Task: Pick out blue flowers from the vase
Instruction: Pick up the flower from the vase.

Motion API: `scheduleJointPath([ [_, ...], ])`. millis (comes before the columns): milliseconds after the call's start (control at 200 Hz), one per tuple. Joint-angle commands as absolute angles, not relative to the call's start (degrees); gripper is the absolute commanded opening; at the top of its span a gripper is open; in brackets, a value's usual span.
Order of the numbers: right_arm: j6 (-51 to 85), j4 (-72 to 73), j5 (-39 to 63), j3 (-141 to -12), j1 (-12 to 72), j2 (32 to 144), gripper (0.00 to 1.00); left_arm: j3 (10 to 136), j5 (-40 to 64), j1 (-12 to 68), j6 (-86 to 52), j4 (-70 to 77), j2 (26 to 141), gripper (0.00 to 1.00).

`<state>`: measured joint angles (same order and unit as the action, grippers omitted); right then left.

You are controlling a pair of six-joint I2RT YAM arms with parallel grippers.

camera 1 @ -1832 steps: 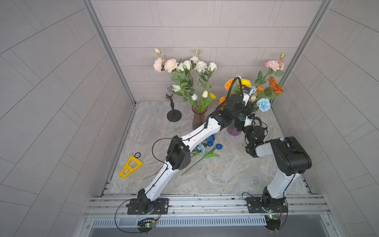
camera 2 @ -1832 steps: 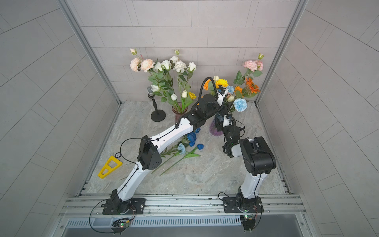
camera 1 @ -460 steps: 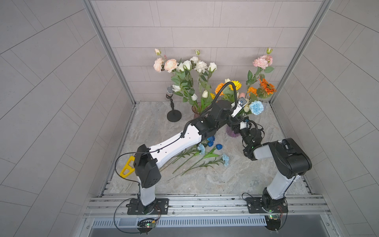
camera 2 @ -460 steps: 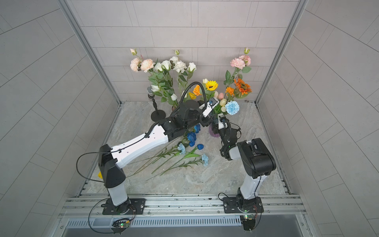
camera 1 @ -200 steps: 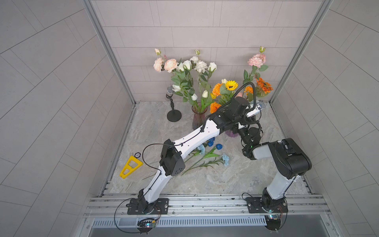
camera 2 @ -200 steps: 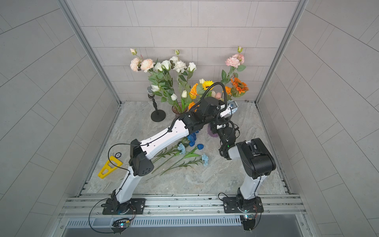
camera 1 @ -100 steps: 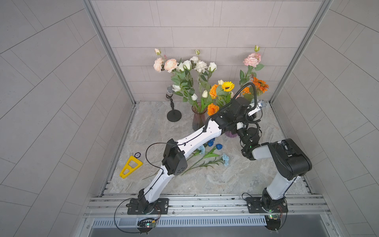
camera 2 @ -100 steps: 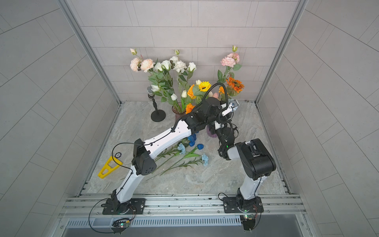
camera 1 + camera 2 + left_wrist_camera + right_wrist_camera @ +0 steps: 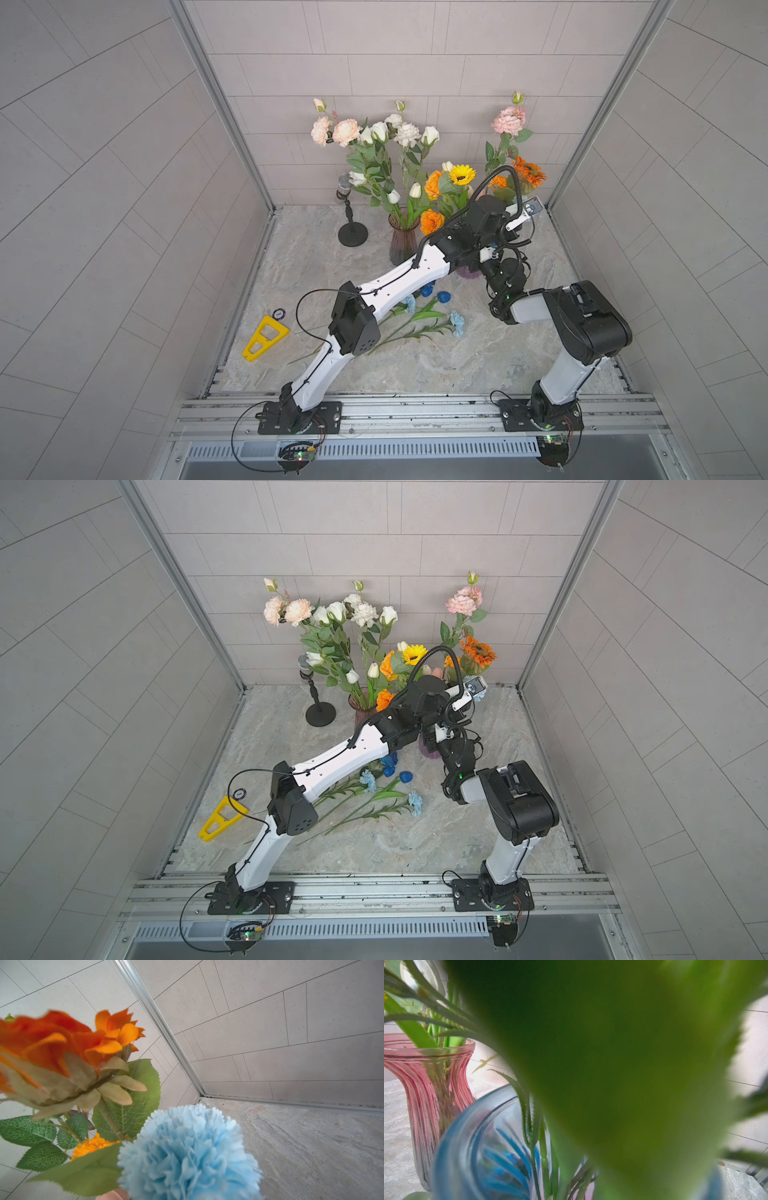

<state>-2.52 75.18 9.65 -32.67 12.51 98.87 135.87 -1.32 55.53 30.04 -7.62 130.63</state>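
The purplish glass vase [image 9: 467, 272] [image 9: 467, 1136] stands at the back right with orange, yellow and pink blooms in it. My right gripper [image 9: 488, 255] holds it at the rim; a green leaf hides the fingers in the right wrist view. A pale blue carnation [image 9: 187, 1157] [image 9: 478, 696] is still in the vase. My left gripper [image 9: 511, 226] is right under its head, with its fingers hidden. More blue flowers lie on the floor in both top views: dark tulips [image 9: 444, 296] [image 9: 406, 776] and pale carnations [image 9: 457, 322] [image 9: 415, 803].
A pink glass vase [image 9: 402, 245] [image 9: 431, 1084] with white and peach flowers stands just left of the purplish one. A black microphone stand [image 9: 351, 216] is further left. A yellow triangular tool [image 9: 266, 336] lies by the left wall. The back right corner is close to the left wrist.
My left wrist has moved right, over the pale blue carnation, which it now covers from above. The vase's blooms have swung left and back. The right arm has hardly moved.
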Motion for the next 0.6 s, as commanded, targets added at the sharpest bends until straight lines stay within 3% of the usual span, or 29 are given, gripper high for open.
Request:
scheduleJointPath([
  [0,-3.21,75.48,9.59,-32.29,13.10,97.39,0.62,136.75,-0.84,56.07,31.05,-4.32,128.73,0.37],
  [595,-2.06,76.73,8.56,-32.26,12.92,97.81,0.62,132.24,2.22,56.55,31.09,-1.02,116.21,0.36],
])
